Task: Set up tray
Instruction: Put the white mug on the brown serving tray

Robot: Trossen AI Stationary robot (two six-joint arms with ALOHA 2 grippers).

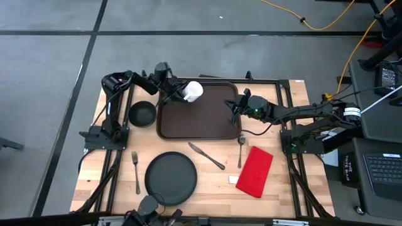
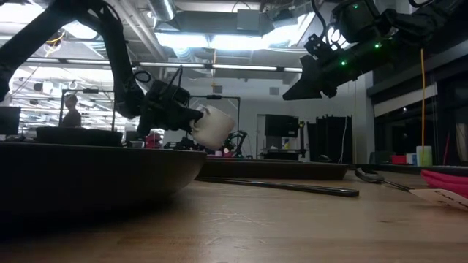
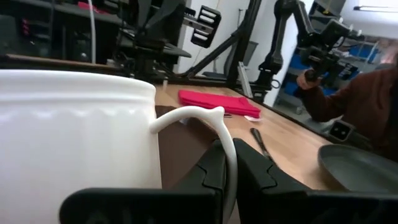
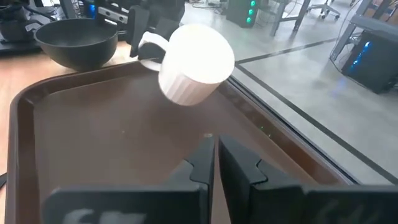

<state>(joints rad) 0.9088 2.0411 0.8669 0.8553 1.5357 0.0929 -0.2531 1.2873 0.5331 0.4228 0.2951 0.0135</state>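
Note:
The dark brown tray (image 1: 201, 116) lies on the table's far middle. My left gripper (image 1: 174, 93) is shut on a white ribbed mug (image 1: 192, 91), held above the tray's far left part; the mug also shows in the right wrist view (image 4: 196, 62) and in the low view (image 2: 212, 126). My right gripper (image 1: 236, 105) is shut and empty above the tray's right rim (image 4: 292, 155). My left gripper pinches the mug's thin white handle (image 3: 225, 140) between its two fingers. The fingers come from the table's left. The mug is lifted clear of the tray and hangs roughly upright.
A black bowl (image 1: 142, 113) stands left of the tray. Near the front lie a round black plate (image 1: 171, 179), a fork (image 1: 135, 171), a knife (image 1: 206, 156), a spoon (image 1: 240, 149) and a red napkin (image 1: 255, 171). A person shows beyond the table (image 3: 364, 93).

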